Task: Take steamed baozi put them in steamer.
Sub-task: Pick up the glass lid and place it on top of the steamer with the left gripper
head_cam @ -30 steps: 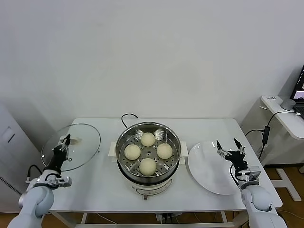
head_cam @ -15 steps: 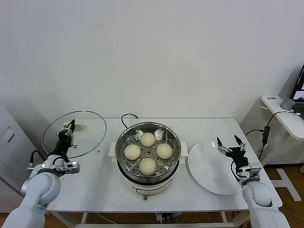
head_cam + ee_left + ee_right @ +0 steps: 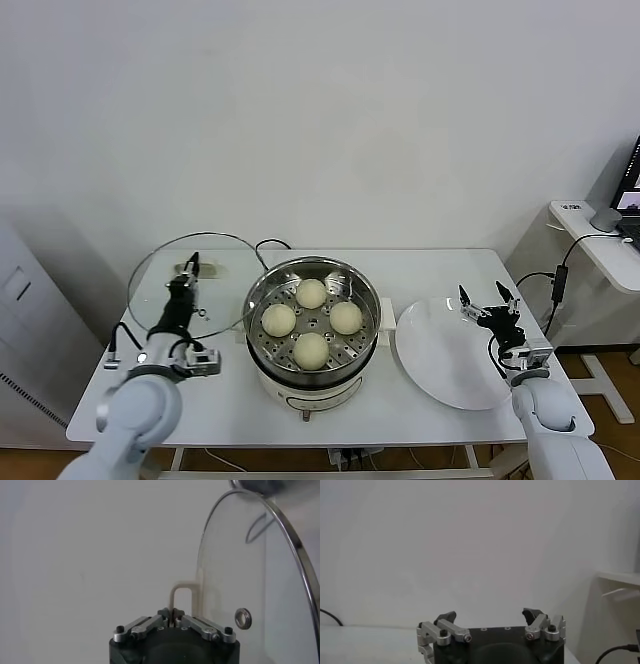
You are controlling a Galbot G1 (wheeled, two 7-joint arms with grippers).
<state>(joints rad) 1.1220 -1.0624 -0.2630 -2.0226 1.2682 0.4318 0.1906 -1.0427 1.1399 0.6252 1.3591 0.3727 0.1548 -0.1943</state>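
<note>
Several cream-white steamed baozi (image 3: 311, 293) sit on the perforated tray inside the shiny steel steamer (image 3: 262, 291) at the table's middle. My left gripper (image 3: 187, 270) is shut on the cream handle (image 3: 181, 594) of the round glass lid (image 3: 158, 272), holding it tilted up in the air just left of the steamer. In the left wrist view the lid (image 3: 260, 580) is held up by its handle in the left gripper (image 3: 173, 615). My right gripper (image 3: 484, 298) stands open and empty over the white plate (image 3: 443, 350), its fingers (image 3: 445, 617) spread wide.
The white plate lies bare to the right of the steamer. A black cord (image 3: 267, 244) runs behind the steamer. A side desk (image 3: 598, 240) with a cable stands at the far right. The white table (image 3: 220, 385) has edges close to both arms.
My left gripper has carried the glass lid up and rightward, from the table's left edge to just beside the steamer. The right gripper has barely shifted.
</note>
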